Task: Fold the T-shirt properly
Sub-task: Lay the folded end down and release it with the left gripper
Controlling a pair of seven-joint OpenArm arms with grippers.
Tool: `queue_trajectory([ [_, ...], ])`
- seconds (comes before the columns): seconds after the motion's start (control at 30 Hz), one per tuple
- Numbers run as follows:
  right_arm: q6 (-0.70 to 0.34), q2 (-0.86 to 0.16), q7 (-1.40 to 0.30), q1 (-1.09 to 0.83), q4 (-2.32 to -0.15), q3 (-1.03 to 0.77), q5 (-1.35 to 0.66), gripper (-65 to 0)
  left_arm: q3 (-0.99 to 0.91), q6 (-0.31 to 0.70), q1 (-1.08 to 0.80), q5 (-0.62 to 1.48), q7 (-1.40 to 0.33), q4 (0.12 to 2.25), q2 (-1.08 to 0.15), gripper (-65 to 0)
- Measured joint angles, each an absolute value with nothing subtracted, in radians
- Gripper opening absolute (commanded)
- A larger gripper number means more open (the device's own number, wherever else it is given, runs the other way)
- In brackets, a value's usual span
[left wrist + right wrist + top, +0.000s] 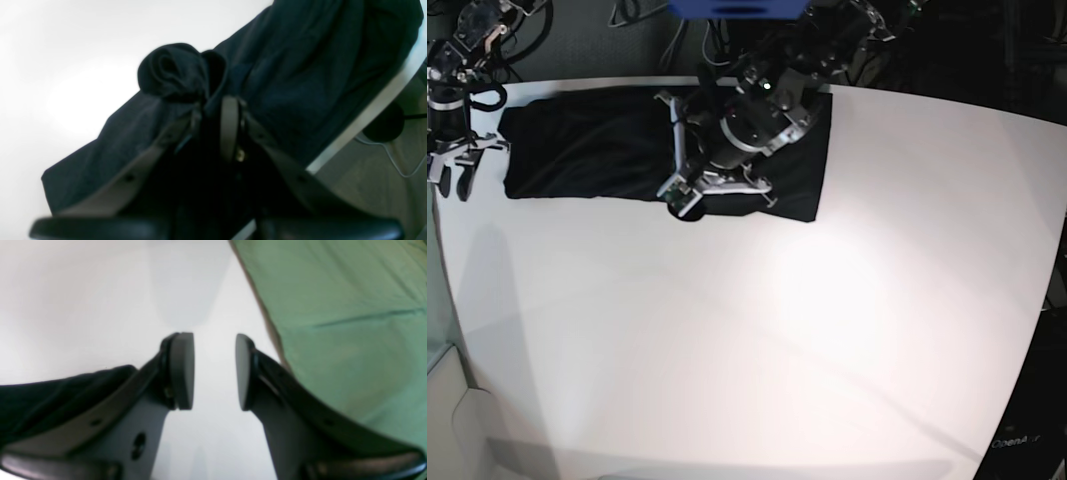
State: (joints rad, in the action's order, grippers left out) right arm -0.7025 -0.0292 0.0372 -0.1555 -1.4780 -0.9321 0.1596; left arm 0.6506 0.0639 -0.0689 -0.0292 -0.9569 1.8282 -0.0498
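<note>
My left tool (213,110) is pressed together on a bunched fold of the T-shirt (300,66); a rolled lump of the dark cloth bulges just past my fingertips (229,120). In the base view that tool (682,195) points down and toward the near side, at the shirt's front edge, with my left arm (767,95) reaching in over the garment from the far edge of the desk (827,330). The arm is raised, its wrist held well above the desk.

My right tool (213,371) is spread, its two pads (181,370) apart with bare desk between them and nothing held. In the base view it (457,165) hangs near the far left corner of the desk, pointing downward, just beside the shirt's left end but not touching it. A green surface (350,306) lies beyond the desk's edge in the right wrist view.

The T-shirt (587,150) lies as a long dark band along the far edge of the desk, stretching from near the left corner to about the middle.
</note>
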Motion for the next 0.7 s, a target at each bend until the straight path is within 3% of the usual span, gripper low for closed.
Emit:
queue_trajectory([
  [0.07, -0.702, -0.030, 0.037, -0.154, -1.478, -0.933, 0.159, -43.1, 0.651, 0.064, -0.068, -0.030, -0.957, 1.828, -0.047, -64.1],
  [0.1, -0.702, -0.030, 0.037, -0.155, -1.478, -0.933, 0.160, -43.1, 0.651, 0.063, -0.069, -0.030, -0.957, 1.829, -0.044, -60.6],
  [0.3, -0.702, -0.030, 0.037, -0.156, -1.478, -0.933, 0.160, -43.1, 0.654, 0.071, -0.072, -0.022, -0.953, 1.839, -0.031, -27.0],
  [0.37, -0.702, -0.030, 0.037, -0.156, -1.478, -0.933, 0.160, -43.1, 0.687, 0.069, -0.068, -0.001, -0.950, 1.852, -0.043, -21.1],
  [0.6, -0.702, -0.030, 0.037, -0.156, -1.478, -0.934, 0.160, -43.1, 0.710, 0.055, 0.008, 0.117, -0.948, 1.880, -0.078, -19.1],
  [0.7, -0.702, -0.030, 0.037, -0.156, -1.478, -0.933, 0.160, -43.1, 0.680, 0.060, 0.005, 0.125, -0.948, 1.879, -0.102, -27.0],
])
